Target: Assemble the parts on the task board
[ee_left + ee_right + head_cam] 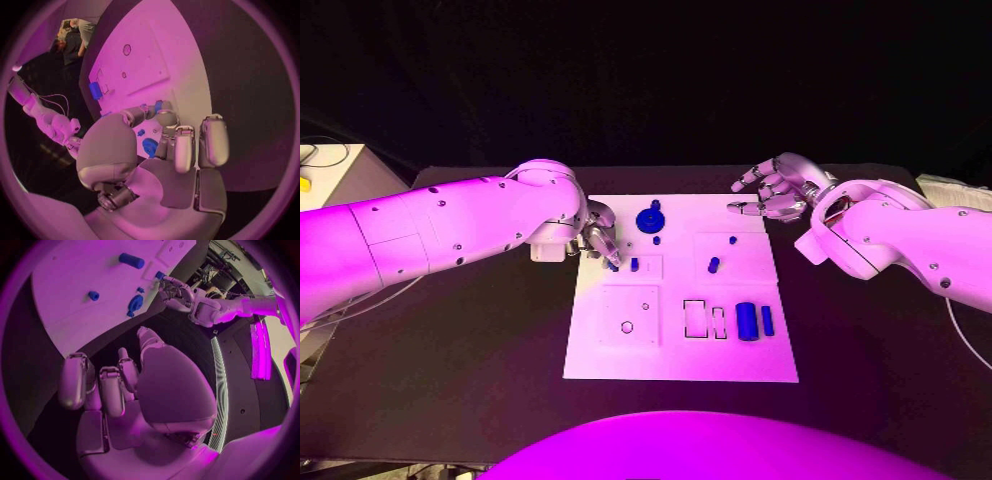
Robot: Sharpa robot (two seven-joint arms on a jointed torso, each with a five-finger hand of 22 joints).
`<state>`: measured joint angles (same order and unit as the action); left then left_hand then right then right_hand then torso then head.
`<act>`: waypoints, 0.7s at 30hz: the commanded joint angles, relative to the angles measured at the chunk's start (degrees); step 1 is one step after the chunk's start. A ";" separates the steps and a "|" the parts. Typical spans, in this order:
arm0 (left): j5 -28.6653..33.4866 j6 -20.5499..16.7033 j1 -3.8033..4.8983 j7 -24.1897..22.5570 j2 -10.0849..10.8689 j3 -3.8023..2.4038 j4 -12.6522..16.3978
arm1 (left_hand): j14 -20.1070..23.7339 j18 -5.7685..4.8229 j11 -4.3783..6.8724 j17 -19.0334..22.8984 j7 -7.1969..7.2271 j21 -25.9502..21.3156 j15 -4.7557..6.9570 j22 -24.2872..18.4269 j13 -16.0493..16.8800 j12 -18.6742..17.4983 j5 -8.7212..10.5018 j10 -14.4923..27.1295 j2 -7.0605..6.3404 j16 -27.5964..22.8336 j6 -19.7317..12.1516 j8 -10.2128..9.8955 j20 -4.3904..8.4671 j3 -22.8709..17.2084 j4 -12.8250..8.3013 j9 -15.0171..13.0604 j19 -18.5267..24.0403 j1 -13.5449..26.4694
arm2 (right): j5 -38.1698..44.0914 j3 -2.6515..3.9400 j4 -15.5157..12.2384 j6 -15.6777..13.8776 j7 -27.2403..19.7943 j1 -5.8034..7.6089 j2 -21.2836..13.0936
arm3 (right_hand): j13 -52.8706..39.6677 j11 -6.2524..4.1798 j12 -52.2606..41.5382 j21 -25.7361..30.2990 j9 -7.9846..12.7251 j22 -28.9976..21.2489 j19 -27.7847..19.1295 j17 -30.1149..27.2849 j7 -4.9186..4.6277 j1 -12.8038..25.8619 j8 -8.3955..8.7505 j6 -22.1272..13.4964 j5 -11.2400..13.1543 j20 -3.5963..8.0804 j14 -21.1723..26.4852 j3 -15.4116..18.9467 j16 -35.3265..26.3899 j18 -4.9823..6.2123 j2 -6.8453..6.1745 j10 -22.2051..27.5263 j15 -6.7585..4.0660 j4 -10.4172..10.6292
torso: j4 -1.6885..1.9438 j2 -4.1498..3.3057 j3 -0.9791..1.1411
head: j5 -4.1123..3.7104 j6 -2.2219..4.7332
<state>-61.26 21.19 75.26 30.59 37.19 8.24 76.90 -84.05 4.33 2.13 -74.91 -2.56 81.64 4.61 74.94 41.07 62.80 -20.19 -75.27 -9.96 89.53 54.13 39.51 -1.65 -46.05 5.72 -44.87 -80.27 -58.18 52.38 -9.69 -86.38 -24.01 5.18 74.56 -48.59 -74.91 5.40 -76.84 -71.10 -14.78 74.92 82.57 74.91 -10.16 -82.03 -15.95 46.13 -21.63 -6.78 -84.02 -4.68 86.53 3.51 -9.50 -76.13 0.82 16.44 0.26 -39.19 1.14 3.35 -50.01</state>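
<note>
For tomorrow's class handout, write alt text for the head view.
Two white robot arms flank a white task board on a black table. The left hand pinches a small blue part at the board's edge; the right hand hovers empty.

Black table (pixel 473 340); white task board (pixel 733 360) flat at its middle

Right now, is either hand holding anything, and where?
The left hand pinches a small blue part at its fingertips; where on the part cannot be told. The right hand holds nothing.
</note>
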 commanded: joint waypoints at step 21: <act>-1.55 -0.96 -0.96 0.33 0.41 0.28 1.77 | -5.81 -0.81 0.15 -14.59 0.68 0.25 0.53 1.30 -0.32 -0.74 0.20 -0.63 1.95 0.21 0.89 0.20 0.27 -8.94 -9.14 0.57 -0.27 0.61 | 0.21 0.00 -0.01 0.82 -0.71 -0.07 -0.01 | -1.07 -0.15 -0.25 0.28 0.18 2.24 -0.04 7.81 -0.01 0.46 -0.49 -0.46 -0.28 0.29 -3.77 -0.62 -0.31 0.66 -0.13 0.12 -0.05 0.11 | -0.03 -0.01 0.08 | -0.05 0.01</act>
<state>-62.19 20.21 74.93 30.81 37.80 8.18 78.22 -84.05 4.33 2.25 -74.91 -2.63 81.64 4.60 74.93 40.73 62.35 -20.19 -75.58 -8.90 89.53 54.20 39.52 -1.64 -46.05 5.71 -44.38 -80.26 -57.11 52.38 -9.69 -86.36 -24.00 5.14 74.53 -48.59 -74.94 5.40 -76.84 -71.10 -14.65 74.91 82.57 74.90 -10.16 -82.03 -16.39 46.13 -21.64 -6.78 -84.02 -5.08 86.53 3.50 -9.50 -76.13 0.82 16.52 0.23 -39.20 1.23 3.27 -50.01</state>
